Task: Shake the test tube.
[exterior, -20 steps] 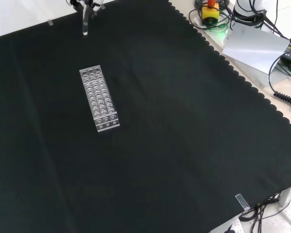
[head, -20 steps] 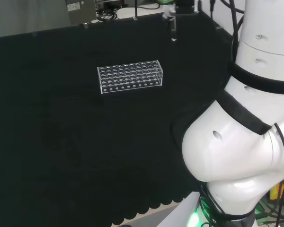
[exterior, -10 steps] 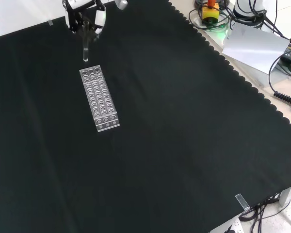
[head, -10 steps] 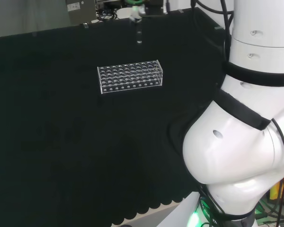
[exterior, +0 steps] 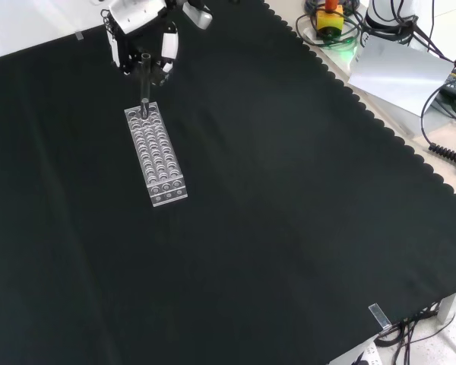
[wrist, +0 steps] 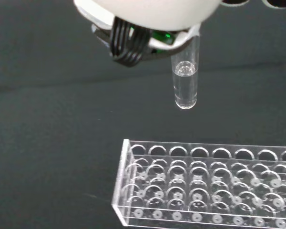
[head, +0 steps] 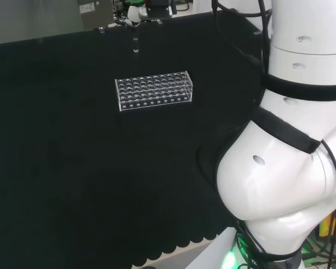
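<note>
While the robot hand (exterior: 143,42) pinches the test tube (wrist: 185,81), it hangs clear above the rack (exterior: 156,153) end.

Hand (exterior: 142,34) near top left of front view, pointing down at cloth. Fingers (exterior: 167,50) curled, pinching top of test tube (exterior: 144,95). Tube hangs straight down, up in air. In head view, hand (head: 136,10) far off at top, big white arm links (head: 291,140) bulging at right. Wrist view: blurred white part of hand (wrist: 148,14).
</note>
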`<state>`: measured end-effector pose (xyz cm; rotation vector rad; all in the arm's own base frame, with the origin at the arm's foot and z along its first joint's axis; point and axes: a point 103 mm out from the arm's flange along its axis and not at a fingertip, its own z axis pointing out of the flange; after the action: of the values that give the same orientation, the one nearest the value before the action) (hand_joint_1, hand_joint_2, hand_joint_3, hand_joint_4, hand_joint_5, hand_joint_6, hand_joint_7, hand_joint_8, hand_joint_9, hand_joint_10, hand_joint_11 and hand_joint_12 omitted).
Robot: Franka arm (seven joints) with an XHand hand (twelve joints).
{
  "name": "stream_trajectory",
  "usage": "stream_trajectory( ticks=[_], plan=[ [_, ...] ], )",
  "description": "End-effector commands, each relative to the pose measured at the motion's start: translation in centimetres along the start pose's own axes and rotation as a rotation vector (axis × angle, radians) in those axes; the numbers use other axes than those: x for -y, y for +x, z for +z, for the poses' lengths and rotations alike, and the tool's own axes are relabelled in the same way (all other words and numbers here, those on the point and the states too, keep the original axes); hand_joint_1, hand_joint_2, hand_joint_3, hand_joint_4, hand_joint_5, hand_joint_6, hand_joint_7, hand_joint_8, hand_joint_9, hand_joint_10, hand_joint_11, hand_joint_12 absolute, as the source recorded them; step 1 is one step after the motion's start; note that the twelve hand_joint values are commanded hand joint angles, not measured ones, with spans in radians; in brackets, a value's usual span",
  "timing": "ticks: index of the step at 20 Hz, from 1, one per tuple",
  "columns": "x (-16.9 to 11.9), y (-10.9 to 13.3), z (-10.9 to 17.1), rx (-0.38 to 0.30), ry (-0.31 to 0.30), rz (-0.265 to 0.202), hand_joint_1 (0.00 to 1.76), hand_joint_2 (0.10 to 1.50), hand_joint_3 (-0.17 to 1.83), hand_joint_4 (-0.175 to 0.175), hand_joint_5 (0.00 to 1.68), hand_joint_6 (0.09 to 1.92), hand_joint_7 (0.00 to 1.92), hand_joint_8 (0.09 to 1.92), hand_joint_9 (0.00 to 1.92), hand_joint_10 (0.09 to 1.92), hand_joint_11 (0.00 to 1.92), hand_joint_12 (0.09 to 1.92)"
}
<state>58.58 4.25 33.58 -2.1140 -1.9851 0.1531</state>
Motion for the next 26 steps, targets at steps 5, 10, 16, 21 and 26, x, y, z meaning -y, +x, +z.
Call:
stream_trajectory(
  ticks=[5, 10, 16, 21, 26],
  plan=[
    [1.4, -8.7, 0.3, 0.058, 0.008, 0.174, 1.22, 0.67, 0.64, -0.175, 1.28, 0.64, 1.69, 0.55, 1.59, 0.52, 1.24, 0.88],
    [3.0, -16.0, -0.1, 0.066, -0.009, 0.326, 1.22, 0.67, 0.64, -0.175, 1.28, 0.64, 1.69, 0.55, 1.58, 0.52, 1.24, 0.88],
    [5.0, -22.1, -1.6, 0.054, -0.049, 0.477, 1.22, 0.67, 0.64, -0.175, 1.28, 0.64, 1.69, 0.55, 1.58, 0.52, 1.24, 0.88],
    [5.4, -23.1, -1.9, 0.047, -0.052, 0.491, 1.22, 0.67, 0.64, -0.175, 1.28, 0.64, 1.69, 0.55, 1.58, 0.52, 1.24, 0.89],
    [4.2, -19.8, -1.1, 0.034, -0.038, 0.42, 1.22, 0.67, 0.64, -0.175, 1.28, 0.64, 1.69, 0.55, 1.58, 0.52, 1.24, 0.89]
  ],
)
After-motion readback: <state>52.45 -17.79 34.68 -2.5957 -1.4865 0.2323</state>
